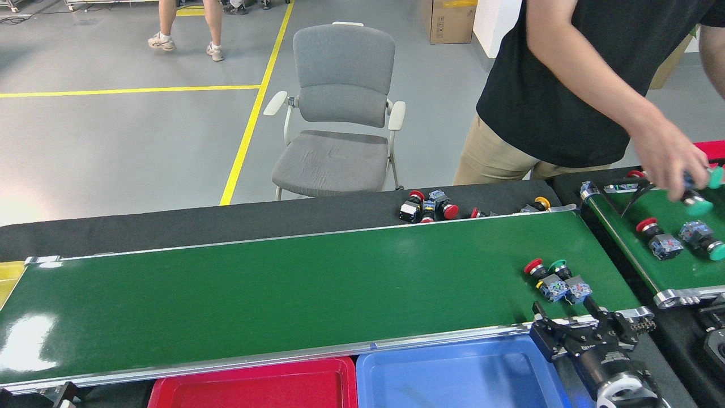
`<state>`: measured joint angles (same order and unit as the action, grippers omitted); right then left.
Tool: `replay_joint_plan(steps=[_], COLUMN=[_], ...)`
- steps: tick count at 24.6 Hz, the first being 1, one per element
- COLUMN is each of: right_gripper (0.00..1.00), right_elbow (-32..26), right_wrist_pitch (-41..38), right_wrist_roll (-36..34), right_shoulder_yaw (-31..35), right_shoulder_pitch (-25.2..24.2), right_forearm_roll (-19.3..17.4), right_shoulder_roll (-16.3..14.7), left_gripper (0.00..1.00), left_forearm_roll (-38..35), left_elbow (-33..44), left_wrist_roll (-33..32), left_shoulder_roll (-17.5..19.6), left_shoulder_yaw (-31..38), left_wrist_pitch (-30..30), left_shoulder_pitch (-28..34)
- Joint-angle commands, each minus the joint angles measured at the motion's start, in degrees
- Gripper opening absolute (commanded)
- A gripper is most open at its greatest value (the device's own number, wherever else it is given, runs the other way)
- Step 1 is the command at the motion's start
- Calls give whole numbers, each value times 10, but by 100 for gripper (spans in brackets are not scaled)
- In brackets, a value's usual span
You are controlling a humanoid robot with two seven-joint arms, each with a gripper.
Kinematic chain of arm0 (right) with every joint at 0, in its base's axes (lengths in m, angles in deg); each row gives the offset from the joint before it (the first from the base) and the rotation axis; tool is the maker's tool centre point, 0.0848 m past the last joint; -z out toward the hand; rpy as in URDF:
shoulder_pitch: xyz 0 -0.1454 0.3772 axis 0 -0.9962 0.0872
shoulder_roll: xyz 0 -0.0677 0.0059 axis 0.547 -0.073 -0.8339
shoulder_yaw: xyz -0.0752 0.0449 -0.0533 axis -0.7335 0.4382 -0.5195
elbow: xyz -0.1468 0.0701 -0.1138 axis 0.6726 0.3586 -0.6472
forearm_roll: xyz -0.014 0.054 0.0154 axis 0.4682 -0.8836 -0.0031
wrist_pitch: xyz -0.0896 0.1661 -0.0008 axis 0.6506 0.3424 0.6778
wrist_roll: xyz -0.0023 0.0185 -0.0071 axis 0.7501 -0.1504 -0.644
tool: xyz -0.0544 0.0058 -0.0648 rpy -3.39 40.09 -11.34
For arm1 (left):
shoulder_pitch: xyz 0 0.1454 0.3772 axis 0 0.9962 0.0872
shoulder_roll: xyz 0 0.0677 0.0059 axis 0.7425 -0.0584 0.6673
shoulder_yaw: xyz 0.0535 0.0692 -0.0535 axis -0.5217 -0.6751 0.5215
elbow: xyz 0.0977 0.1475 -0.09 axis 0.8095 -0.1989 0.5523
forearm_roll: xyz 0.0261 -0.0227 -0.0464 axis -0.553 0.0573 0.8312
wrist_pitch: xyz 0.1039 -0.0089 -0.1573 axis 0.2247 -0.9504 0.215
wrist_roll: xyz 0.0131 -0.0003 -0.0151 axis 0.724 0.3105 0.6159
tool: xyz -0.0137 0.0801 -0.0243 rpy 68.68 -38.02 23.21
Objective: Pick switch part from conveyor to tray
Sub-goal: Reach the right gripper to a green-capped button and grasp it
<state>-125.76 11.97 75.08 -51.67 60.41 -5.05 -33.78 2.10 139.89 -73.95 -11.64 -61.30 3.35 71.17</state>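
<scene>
Switch parts: we count two on the conveyor (283, 294), lying side by side and touching near its right end, toward the near rail. One has a red cap (533, 266), the other a green cap (558, 264); both caps point far-left, and their blue-grey bodies point toward us.

Our right tool (569, 318) sits just near of this pair, at the near rail. Fingers are spread, prongs reaching over the belt edge, gripping nothing. Left tool's fingertips show at the bottom-left corner.

Trays lie below the near rail: a red tray (255, 391) at centre and a blue tray (453, 379) to its right, beside our right arm.

A loose cluster of spare switches (427, 207) rests on the black counter (198, 224) behind the far rail, with a few more to the right, one yellow-capped (542, 202).

At right, a second short belt (651, 238) carries a red-capped switch (657, 238) and a green-capped one (702, 238).

A person in a black shirt (566, 85) stands behind the counter; one hand (668, 158) is over the short belt holding green-capped switches, blurred.

A grey chair (340, 113) stands on the floor beyond. Another person's legs (187, 28) show far left.
</scene>
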Motion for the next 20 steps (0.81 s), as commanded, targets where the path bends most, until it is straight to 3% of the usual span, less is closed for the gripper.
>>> replay_joint_plan(steps=[1,9,20], right_gripper=[99,99,99], right_elbow=[-1,15,57], right_wrist_pitch=[-4,-12,-6], right_wrist_roll=[0,1,2], right_shoulder_yaw=[-3,-18,-51], right_shoulder_pitch=[9,15,60], right_forearm_roll=[-2,-3,-2], right_shoulder_roll=[-6,-4,-4], left_gripper=[100,100,100], left_forearm_roll=[-1,-1,0], left_elbow=[3,-8,-20], left_wrist_roll=[4,4,4], left_shoulder_roll=[4,3,7], left_shoulder_yaw=[3,3,-5], left_wrist_pitch=[1,3,3], left_shoulder_pitch=[-2,-6,-20])
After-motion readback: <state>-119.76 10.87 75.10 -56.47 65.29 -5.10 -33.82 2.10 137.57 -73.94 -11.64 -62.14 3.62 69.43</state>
